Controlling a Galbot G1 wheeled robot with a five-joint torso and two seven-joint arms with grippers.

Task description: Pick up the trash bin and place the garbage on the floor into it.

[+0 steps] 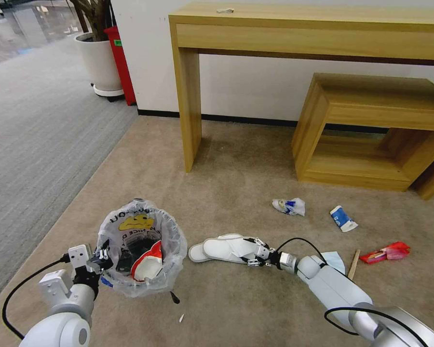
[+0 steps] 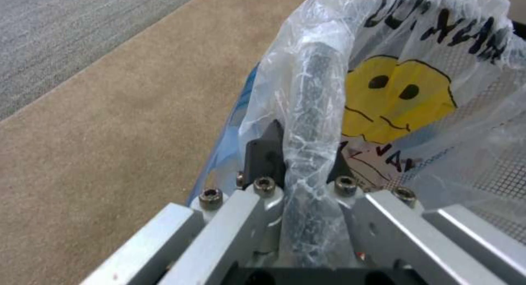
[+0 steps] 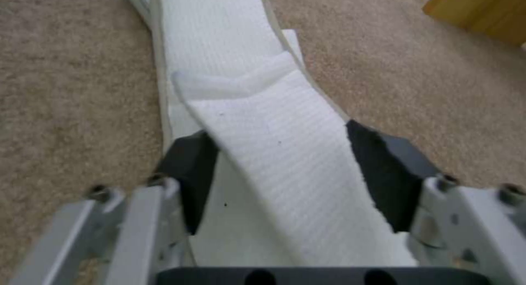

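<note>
The trash bin (image 1: pixel 142 250), black with a clear smiley-printed bag, sits at the lower left. My left gripper (image 1: pixel 101 260) is shut on its bagged rim (image 2: pixel 315 91), a finger on each side (image 2: pixel 307 153). A red-white paper cup (image 1: pixel 147 262) lies inside. White slippers (image 1: pixel 222 248) lie on the carpet right of the bin. My right gripper (image 1: pixel 255 253) stands open astride one slipper's strap (image 3: pixel 274 124), its dark pads (image 3: pixel 186 174) at the strap's edges. More garbage lies to the right: a crumpled wrapper (image 1: pixel 289 206), blue-white carton (image 1: pixel 342 218), blue mask (image 1: pixel 333 260), wooden stick (image 1: pixel 354 264), red wrapper (image 1: pixel 386 251).
A tall wooden console table (image 1: pixel 193 96) and a low wooden shelf (image 1: pixel 361 130) stand against the wall beyond the litter. A white plant pot (image 1: pixel 99 62) and a red bin (image 1: pixel 120 62) stand at the back left. A small white scrap (image 1: pixel 181 318) lies near the bin.
</note>
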